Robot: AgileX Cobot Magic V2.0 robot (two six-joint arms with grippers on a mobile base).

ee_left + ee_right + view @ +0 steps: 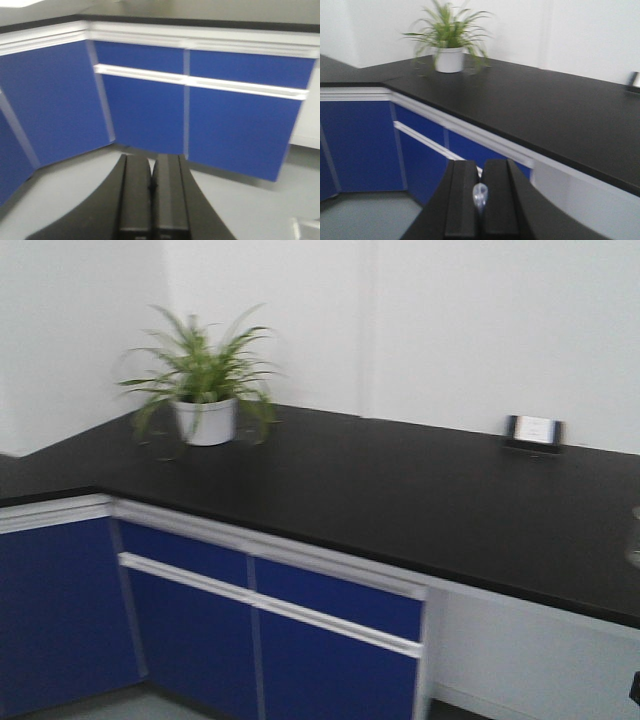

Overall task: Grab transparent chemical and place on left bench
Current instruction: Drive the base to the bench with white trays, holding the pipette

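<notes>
In the right wrist view my right gripper [480,172] is shut on the transparent chemical [480,196], a clear pipette whose bulb end pokes up between the black fingers. It hangs in front of the bench [530,107], higher than the countertop. The bench with matte black top and blue cabinet fronts also shows in the front view [400,490]. In the left wrist view my left gripper [151,167] is shut and empty, high over the grey floor, facing the blue cabinet fronts [150,115]. No sink shows.
A potted green plant in a white pot [204,420] stands on the countertop near the corner, also in the right wrist view [449,59]. A small black object [534,430] with a white face sits at the back right by the wall. White walls rise behind the bench.
</notes>
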